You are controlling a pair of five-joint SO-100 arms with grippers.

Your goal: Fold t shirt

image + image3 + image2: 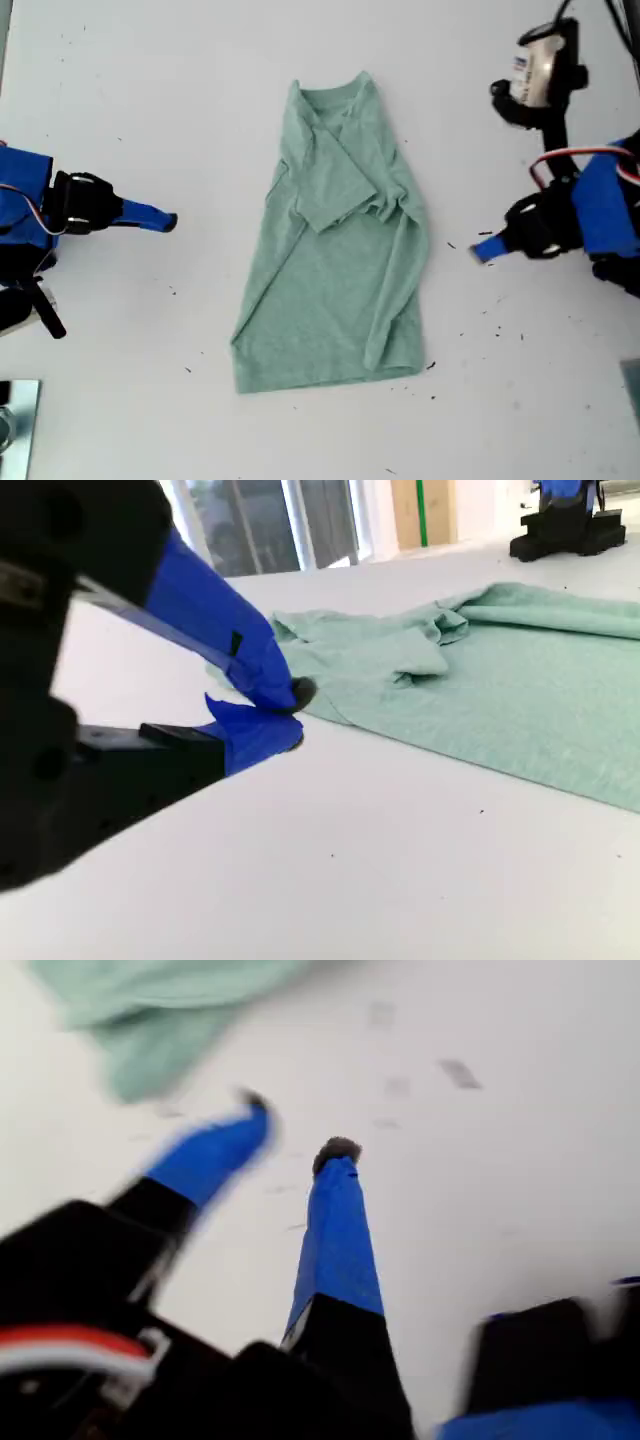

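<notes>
Sage shirt (335, 250) lies with both sides folded in; my first gripper (295, 1130) is parted and empty, my second gripper (290, 712) closed and empty. Next I judge a hem-to-collar fold.

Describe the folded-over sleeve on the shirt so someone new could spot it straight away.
Start at the white table, where the t shirt lies in the middle with its collar toward the exterior view's top. Just below the collar, the sleeve lies folded over the chest as a slanted flap. It is the only raised, doubled layer with a straight hemmed edge.
</notes>
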